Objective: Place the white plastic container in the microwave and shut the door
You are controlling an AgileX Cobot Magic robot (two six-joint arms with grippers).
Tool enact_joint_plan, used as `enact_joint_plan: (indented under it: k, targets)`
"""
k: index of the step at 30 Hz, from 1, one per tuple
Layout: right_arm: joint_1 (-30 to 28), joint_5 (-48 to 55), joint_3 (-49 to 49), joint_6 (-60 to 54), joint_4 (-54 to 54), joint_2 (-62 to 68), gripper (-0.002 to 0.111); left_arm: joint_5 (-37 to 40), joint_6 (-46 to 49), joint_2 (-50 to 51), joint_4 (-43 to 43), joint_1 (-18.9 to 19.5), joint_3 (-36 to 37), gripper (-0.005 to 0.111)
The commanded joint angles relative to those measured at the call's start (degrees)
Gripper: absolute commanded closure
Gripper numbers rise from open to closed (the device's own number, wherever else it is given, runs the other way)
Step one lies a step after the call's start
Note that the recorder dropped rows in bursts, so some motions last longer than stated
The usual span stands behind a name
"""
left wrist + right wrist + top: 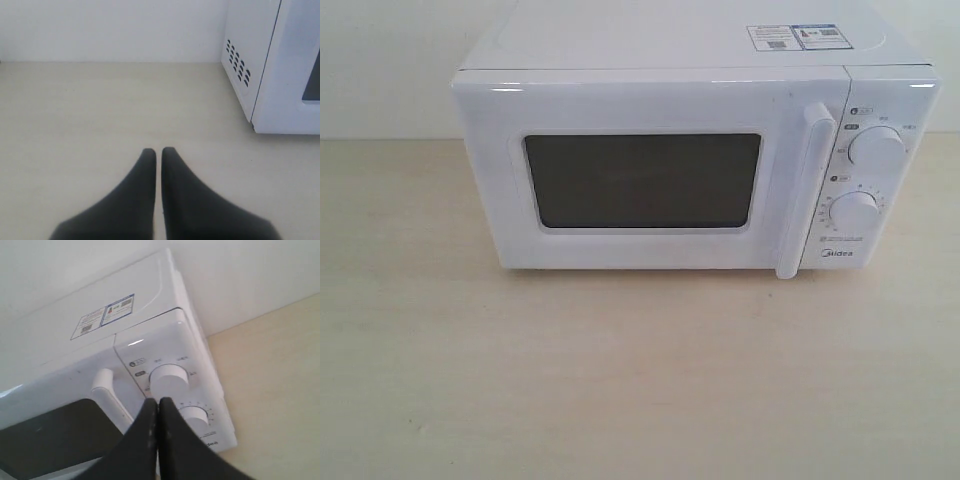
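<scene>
white plastic container: not visible in any view. none on the table (620, 380) in front of the microwave (650, 50), none in either gripper. door (645, 105) is fully shut and its window (642, 180) is too dark to see thru, so can't tell if the box is inside or just out of frame.

right gripper (158, 402): jaws pressed together, nothing in them, aimed at the front right of the microwave, betw the handle (107, 390) and the upper dial (170, 380) w/ the lower dial (194, 416) just beside the tips. how close it is, can't tell. left gripper (158, 152): also closed and empty, well above bare table in front and to the left of the microwave, away from the side w/ the vent slots (238, 67).

risks as i see them:
- if the box isn't inside, calling the task done on a shut door would be wrong; the dark window hides the answer.
- right tips could nudge a dial and start the timer if they drift right or push fwd.
- closed jaws can't take the handle; they'd need to open first, else they slip off.
- a hard pull on the handle prob drags the whole oven toward the near edge.
- left arm swinging right could clip the side wall.
</scene>
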Motion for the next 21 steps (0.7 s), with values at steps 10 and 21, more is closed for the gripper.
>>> enact_joint_plan:
  k: [10,21]
  targets:
    - [-17.6,14.5,15.7,-0.8,-0.3,-37.0,0.108,0.0,-0.5,-0.5,-0.5,0.2,0.2,0.102]
    - [-26.8,25.6,15.7,-3.6,-0.9,-37.0,0.108,0.0,-0.5,-0.5,-0.5,0.2,0.2,0.102]
